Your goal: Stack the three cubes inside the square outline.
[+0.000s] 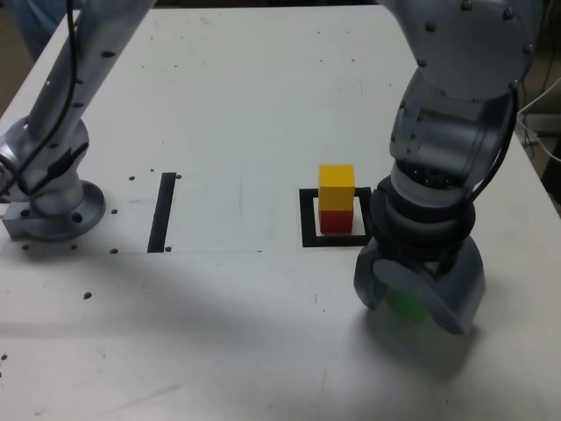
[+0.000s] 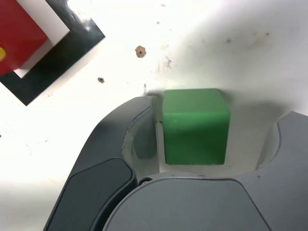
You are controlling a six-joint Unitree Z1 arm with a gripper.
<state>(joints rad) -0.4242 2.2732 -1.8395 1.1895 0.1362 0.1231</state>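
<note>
Two down, one to go! Inside the square the red cube sits on the table, and the yellow cube is right on top of it, so by the look of it two thirds of the stack is built. And here's the last piece, the green cube, out on the table beyond the outline, on the exterior view's right of the stack and nearer the camera. The gripper is down around it, jaws apart, one on either side, and the wrist view shows a gap at both flanks: no grip on it! What's left, then? The jaws need to close on green, lift it clear, carry it over and set it down on yellow. Green has to go up high enough to miss that pair, and land squarely, or the whole tower could topple!
</note>
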